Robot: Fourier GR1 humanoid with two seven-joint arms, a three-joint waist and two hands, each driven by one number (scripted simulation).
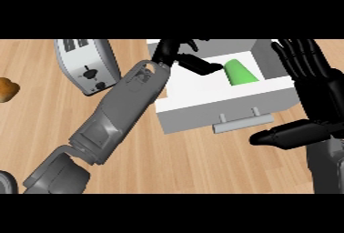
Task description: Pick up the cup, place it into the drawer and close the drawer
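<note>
Inside drawer: white open drawer (201, 107) holding a green tapered cup (240, 72) on its side.
Left hand (180, 57): fingers relaxed, apart, beside the cup.
Right hand (310, 91): fingers straight, spread.
Counter (201, 159): wood grain.

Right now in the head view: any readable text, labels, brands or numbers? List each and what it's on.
None readable.
toaster: dark knobs and slots on its face, no lettering visible.
drawer: plain white front with a grey handle, no label.
cup: plain green, no print.
left robot hand and right robot hand: black, no markings.
</note>
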